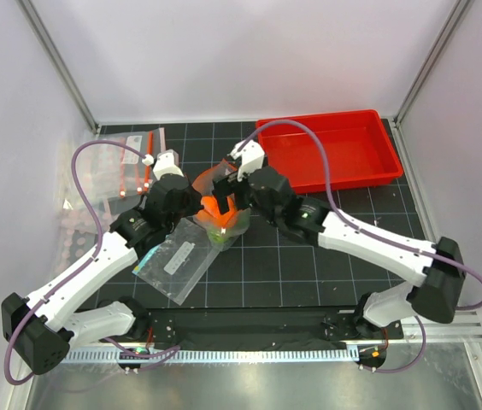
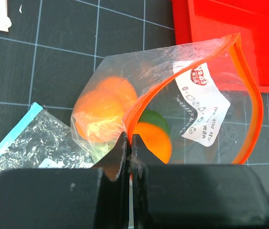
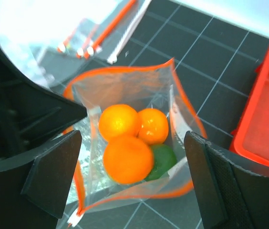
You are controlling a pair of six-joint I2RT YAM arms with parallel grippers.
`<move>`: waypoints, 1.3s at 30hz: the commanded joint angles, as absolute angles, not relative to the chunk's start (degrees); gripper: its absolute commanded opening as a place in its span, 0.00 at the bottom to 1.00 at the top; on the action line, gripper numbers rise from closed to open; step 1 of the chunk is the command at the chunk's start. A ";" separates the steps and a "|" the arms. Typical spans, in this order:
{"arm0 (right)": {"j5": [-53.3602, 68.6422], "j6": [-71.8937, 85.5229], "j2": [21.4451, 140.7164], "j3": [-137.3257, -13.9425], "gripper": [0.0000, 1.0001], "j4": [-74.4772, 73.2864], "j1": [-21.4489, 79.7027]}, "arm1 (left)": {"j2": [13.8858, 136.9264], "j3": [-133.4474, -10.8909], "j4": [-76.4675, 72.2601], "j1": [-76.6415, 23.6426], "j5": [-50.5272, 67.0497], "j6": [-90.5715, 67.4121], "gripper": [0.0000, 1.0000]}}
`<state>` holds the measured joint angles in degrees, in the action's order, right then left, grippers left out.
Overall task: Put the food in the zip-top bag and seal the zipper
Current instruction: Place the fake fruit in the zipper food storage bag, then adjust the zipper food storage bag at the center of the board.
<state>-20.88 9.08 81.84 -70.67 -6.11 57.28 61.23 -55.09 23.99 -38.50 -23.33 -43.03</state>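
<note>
The zip-top bag [image 3: 125,90] is standing mouth-up just beside the near left corner of the red tray [image 3: 263,129], holding the food [image 3: 119,121]: three orange fruits and one dark green are showing inside. The left gripper [image 2: 129,143] is pinching the zipper [image 2: 256,114], jaws clenched on it. The right gripper [image 3: 129,162] is hovering over the bag's mouth, jaws spread wide, grasping nothing.
</note>
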 commanded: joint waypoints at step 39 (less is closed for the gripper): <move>-25.22 22.76 71.01 -60.29 0.01 -8.79 55.37 | 64.86 -59.94 13.53 -43.59 4.04 -33.75 0.08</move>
<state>-24.08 22.24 71.81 -59.99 -11.99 55.37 64.20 -56.86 18.04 -42.81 -1.15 -36.45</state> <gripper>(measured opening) 0.041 0.064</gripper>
